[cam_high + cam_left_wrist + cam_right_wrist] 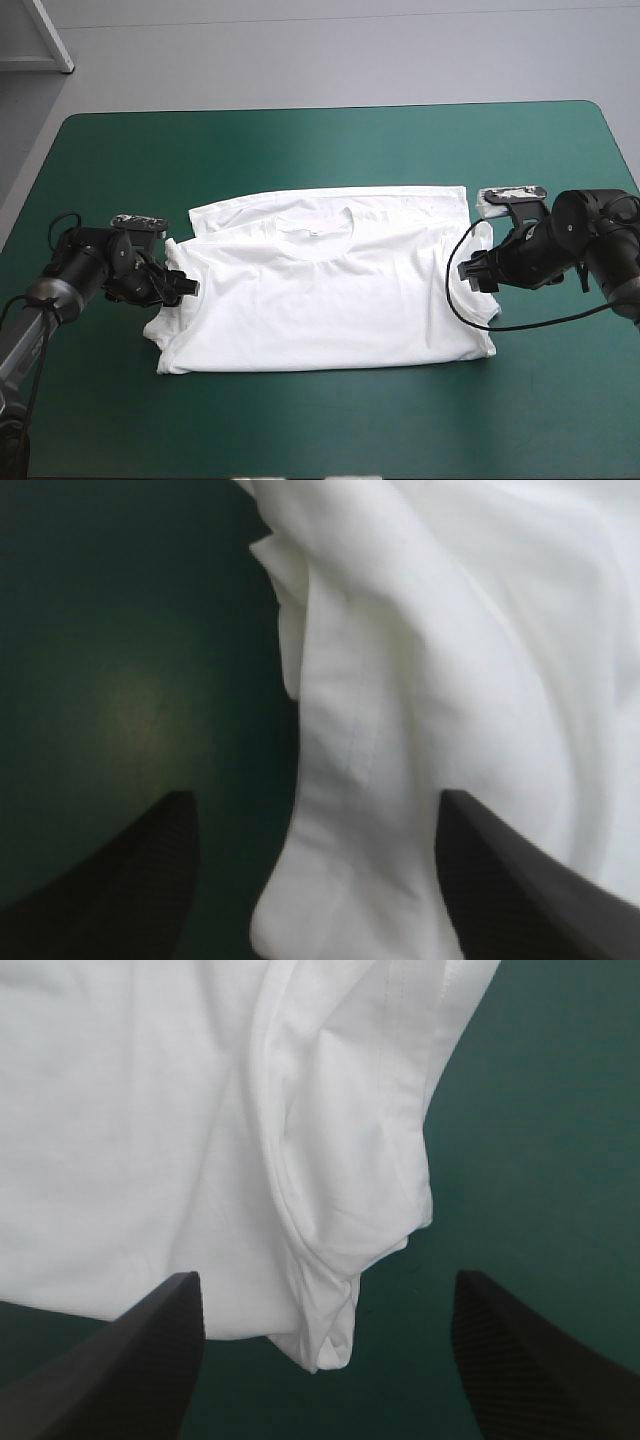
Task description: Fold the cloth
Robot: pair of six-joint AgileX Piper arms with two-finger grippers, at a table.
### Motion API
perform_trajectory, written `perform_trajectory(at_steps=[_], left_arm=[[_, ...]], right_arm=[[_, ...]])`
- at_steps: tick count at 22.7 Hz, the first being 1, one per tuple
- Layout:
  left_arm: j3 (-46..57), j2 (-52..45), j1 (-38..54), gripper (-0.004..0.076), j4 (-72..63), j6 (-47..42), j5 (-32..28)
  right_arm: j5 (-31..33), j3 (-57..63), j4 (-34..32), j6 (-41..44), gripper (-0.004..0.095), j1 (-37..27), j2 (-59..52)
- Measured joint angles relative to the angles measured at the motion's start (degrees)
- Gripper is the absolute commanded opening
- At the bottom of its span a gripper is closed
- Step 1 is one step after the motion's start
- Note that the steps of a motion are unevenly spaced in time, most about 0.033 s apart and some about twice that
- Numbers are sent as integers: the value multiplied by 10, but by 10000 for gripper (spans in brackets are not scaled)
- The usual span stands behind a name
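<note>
Only one thing lies on the counter (330, 135): a single white T-shirt (330, 300), spread flat at the middle of the teal-green cover, collar toward the far edge. Bare cover shows on all four sides of it, narrowest at the far edge. Two hands flank it. The left hand (188, 288) is released, black fingers apart around the left sleeve's hem. The right hand (472, 270) is likewise released, well above the bunched right sleeve.

Bright even light, soft glare on the teal-green cover (130, 705) (left wrist view), faint shadows edging T-shirt (320, 290)
</note>
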Motion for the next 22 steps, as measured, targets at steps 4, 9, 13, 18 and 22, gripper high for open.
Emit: perform_trajectory(at_steps=[4, 9, 13, 18, 22], left_arm=[[0, 38, 0, 379, 2, -2, -18], [23, 65, 0, 351, -16, 2, -46], [55, 55, 3, 136, -44, 11, -83], [62, 51, 2, -10, -64, 12, -91], [70, 36, 1, -10, -63, 12, -100]], right_arm=[[4, 0, 0, 0, 643, 0, 0], [5, 0, 0, 0, 643, 0, 0], [6, 0, 0, 0, 643, 0, 0], [6, 0, 0, 0, 643, 0, 0], [8, 0, 0, 0, 643, 0, 0]])
